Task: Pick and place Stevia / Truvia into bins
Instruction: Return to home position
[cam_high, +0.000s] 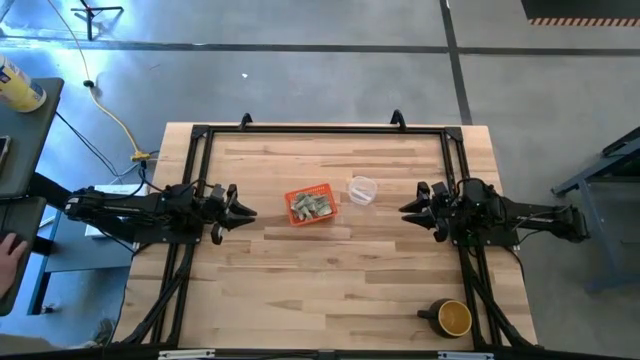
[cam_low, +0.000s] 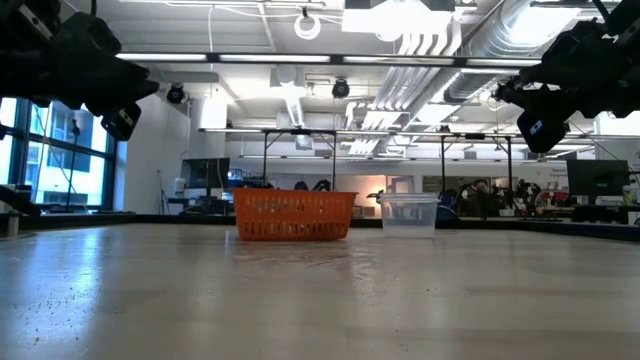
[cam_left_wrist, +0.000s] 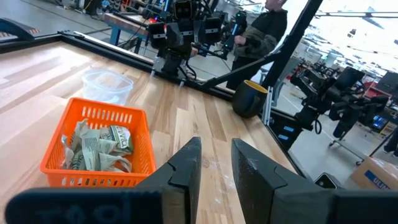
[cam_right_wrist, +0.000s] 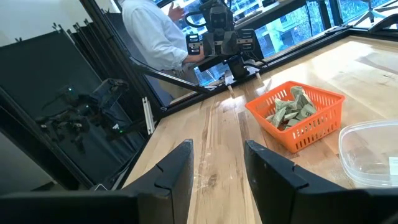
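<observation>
The orange bin (cam_high: 311, 207) sits near the table's middle, resting on its base, with several pale green and white sachets (cam_high: 312, 205) piled inside it. The same bin (cam_left_wrist: 98, 146) and sachets (cam_left_wrist: 99, 148) show in the left wrist view, and again in the right wrist view as bin (cam_right_wrist: 298, 117) and sachets (cam_right_wrist: 289, 109). My left gripper (cam_high: 247, 212) hovers left of the bin, open and empty. My right gripper (cam_high: 405, 211) hovers to the right, past the clear cup, open and empty. Both are raised above the table in the low view.
A clear round plastic cup (cam_high: 362, 189) stands just right of the bin. A dark mug (cam_high: 451, 317) with a yellow inside stands near the table's near right corner. A black frame (cam_high: 320, 128) runs along the table's edges. People stand beyond the table in both wrist views.
</observation>
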